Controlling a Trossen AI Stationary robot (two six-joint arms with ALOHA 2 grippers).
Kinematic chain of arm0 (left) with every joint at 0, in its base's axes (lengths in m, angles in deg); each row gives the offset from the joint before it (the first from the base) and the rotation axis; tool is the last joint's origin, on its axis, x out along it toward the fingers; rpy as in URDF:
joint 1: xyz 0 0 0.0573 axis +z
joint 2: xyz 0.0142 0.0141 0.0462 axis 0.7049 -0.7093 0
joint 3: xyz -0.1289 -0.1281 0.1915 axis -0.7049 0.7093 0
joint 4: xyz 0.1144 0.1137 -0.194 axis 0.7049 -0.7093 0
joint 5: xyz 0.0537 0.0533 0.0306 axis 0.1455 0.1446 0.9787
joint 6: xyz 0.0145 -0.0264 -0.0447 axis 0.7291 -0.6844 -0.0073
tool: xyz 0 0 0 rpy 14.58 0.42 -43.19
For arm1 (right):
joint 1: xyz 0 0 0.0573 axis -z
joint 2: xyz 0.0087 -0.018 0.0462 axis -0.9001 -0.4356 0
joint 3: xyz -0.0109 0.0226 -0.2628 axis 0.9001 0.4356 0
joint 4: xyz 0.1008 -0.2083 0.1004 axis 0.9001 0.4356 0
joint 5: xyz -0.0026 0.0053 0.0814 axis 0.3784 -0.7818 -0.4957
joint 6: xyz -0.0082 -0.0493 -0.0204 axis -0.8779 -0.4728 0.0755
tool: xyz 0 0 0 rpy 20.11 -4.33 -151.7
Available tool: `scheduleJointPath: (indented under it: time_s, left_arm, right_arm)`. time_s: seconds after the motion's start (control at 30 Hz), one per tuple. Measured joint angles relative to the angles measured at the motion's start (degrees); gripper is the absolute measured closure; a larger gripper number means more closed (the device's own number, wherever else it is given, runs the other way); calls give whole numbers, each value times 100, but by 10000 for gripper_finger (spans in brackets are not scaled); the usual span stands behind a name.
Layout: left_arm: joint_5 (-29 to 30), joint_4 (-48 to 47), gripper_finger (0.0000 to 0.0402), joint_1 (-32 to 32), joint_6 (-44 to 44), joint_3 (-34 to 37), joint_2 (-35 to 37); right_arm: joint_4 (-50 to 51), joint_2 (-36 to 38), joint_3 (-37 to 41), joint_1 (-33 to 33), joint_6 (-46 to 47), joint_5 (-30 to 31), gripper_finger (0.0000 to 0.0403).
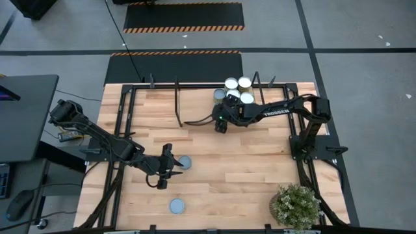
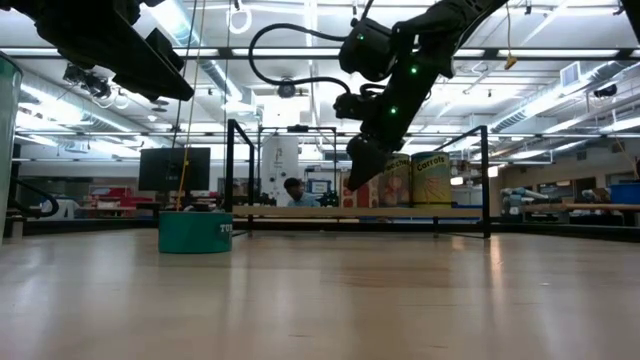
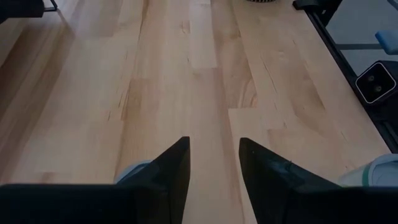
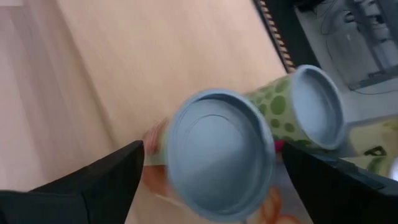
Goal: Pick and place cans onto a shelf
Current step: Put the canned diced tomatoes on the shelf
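- The right gripper hangs above the back of the tabletop, just beside the cluster of five cans standing at the rear edge inside the black-framed shelf.
- In the right wrist view its fingers stand wide apart on either side of a can with a blue-grey top; no contact shows, so it appears to hold nothing, though the angle is poor.
- Beside that can stands a green-spotted can, close enough that a finger going between them would have little room.
- The left gripper sits low over the front half of the tabletop, its fingers parted with bare wood between them, holding nothing.
- A loose can stands just beside the left gripper, and another can stands nearer the front edge; both show round pale tops.
- In the low view one can shows with a teal side, upright on the wood.
- These cans look stiff and smooth-sided, probably light to moderate in weight; they should not crush, but a paper or metal wall may slip.
- The best hold is likely across the side wall at mid-height, fingers squarely opposite, keeping the can upright.
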State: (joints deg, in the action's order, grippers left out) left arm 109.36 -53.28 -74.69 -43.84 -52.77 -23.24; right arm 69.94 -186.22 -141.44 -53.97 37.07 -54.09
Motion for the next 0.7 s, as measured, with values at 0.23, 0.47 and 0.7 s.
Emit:
scheduleJointPath:
  time_s: [0.23, 0.47, 0.7]
  left_arm:
    - [0, 0, 257, 0, 0, 0, 0]
    - [-2, -4, 257, 0, -75, 0, -2]
    - [-57, -76, 257, 0, -142, 0, -2]
  right_arm:
    - [104, 0, -92, -114, -268, 501, 11]
    - [211, 0, -346, -403, -969, 707, 13]
    - [629, -32, -350, -643, -1454, 1025, 15]
